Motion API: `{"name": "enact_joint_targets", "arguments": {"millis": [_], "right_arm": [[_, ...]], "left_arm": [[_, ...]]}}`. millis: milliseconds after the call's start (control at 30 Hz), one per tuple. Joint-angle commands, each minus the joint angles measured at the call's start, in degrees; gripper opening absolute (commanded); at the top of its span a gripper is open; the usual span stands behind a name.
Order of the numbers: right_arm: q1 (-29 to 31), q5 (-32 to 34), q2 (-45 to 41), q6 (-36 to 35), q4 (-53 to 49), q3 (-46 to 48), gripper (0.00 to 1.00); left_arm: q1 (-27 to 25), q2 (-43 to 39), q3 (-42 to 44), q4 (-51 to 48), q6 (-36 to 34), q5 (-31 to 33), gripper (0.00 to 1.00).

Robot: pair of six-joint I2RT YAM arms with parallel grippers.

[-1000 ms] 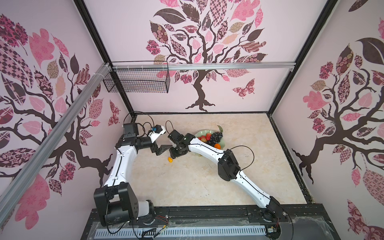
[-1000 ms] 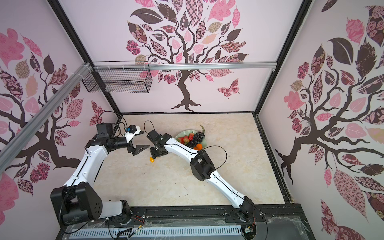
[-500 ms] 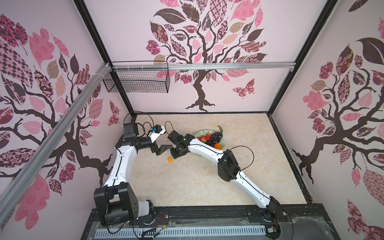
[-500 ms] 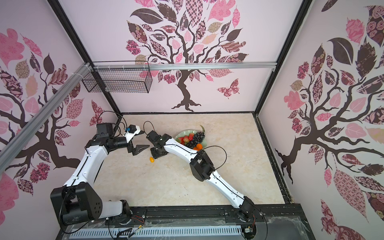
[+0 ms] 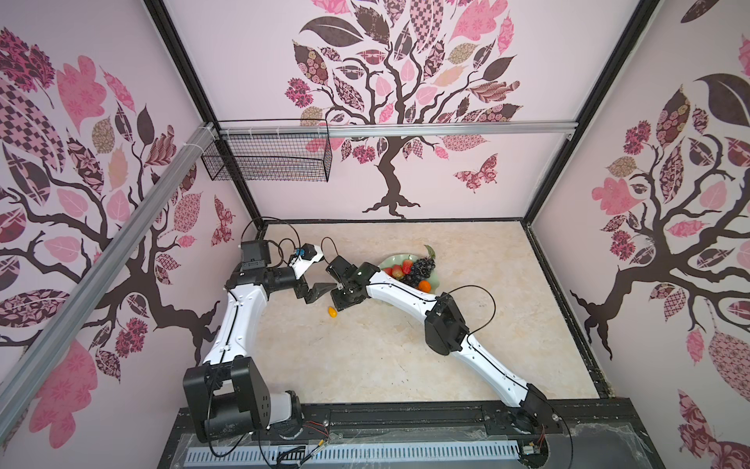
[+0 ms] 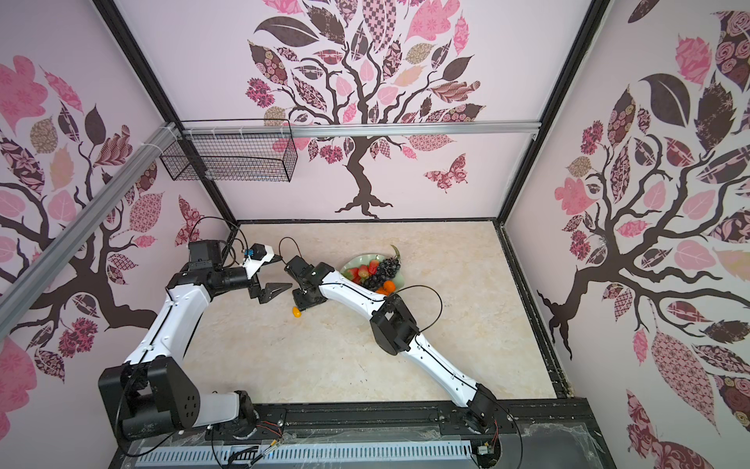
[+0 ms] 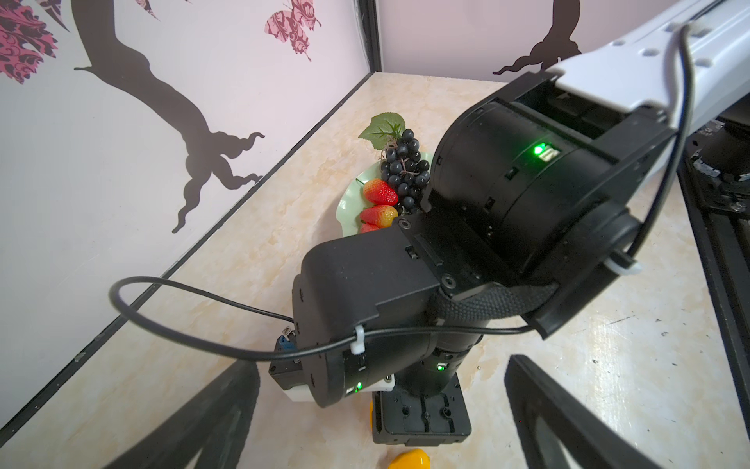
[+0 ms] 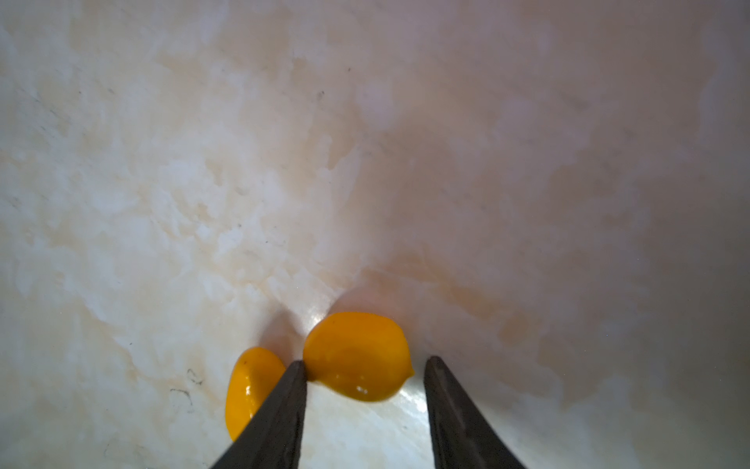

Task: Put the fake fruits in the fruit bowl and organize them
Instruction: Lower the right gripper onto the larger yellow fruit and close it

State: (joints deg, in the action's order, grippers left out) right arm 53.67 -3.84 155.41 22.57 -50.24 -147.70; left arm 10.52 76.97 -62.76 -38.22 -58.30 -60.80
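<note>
Currently, right hand (image 8: 365,359) apart, kumquat (image 8: 357,349) between its tips, second kumquat (image 8: 247,385) just outside, left hand (image 7: 381,361) apart.

My right tool (image 8: 365,359) is black, kumquats (image 8: 357,381) yellow-orange, surface (image 8: 203,162) cream-marbled, bowl (image 7: 348,197) pale green, strawberries (image 7: 380,193) red, grapes (image 7: 404,170) purple-black.

Left arm (image 5: 239,320): elbow bent, reaching inward | left gripper (image 7: 381,363): jaws wide apart | right arm (image 5: 401,292): stretched across the middle | right gripper (image 8: 365,363): pointing down, jaws parted | the 2 grippers just beside each other
</note>
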Motion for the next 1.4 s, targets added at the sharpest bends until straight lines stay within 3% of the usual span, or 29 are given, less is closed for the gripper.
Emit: {"name": "enact_joint_targets", "arguments": {"millis": [0, 300, 667, 1200, 1367], "right_arm": [[0.2, -0.3, 6.0, 0.3, -2.2, 0.9, 0.52], [0.2, 2.9, 3.9, -0.3, -2.0, 3.4, 0.41], [-0.1, 1.8, -0.5, 0.0, -1.2, 3.4, 0.40], [-1.6, 0.0, -18.3, 0.0, 3.3, 14.6, 0.39], [-1.9, -1.6, -17.0, -1.7, 4.7, 15.1, 0.43]], "left_arm": [[0.2, 0.0, -1.4, 0.1, 0.5, -1.2, 0.99], [0.3, 0.1, -1.5, 0.1, 0.6, -1.4, 0.99], [0.2, 0.2, -1.6, 0.1, 0.7, -1.6, 0.99], [0.3, 0.3, -1.7, 0.3, 1.0, -2.5, 0.99], [0.2, 0.2, -1.6, 0.4, 1.0, -2.3, 0.99]]}}
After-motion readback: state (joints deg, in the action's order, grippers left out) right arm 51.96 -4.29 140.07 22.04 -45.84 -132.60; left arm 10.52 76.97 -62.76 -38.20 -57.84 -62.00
